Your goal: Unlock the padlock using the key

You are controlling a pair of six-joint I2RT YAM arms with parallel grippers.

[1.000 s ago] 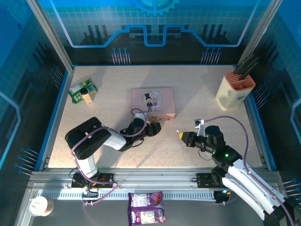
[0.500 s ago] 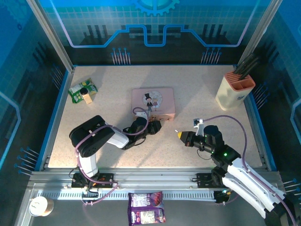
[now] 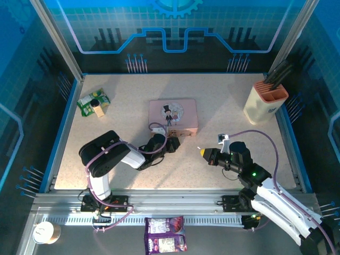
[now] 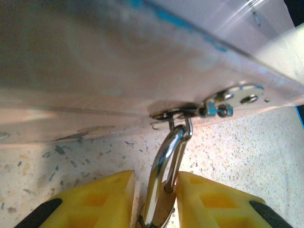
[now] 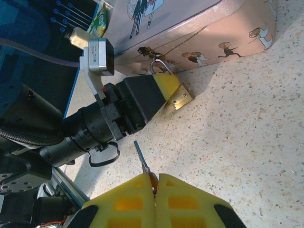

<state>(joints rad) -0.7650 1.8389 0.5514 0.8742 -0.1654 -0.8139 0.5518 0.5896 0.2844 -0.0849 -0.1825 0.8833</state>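
Near one pink tin (image 3: pixel 172 114), one padlock (image 5: pixel 183 98), one key (image 5: pixel 140 156)

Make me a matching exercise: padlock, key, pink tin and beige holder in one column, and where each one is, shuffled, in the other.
1 padlock
2 key
3 pink tin
4 beige holder

A far right corner of the table
B pinched in the right jaws
C middle of the table
D hooked on the tin's latch, between the left jaws

Pairs: 1-D, 2-B, 3-C, 4-A
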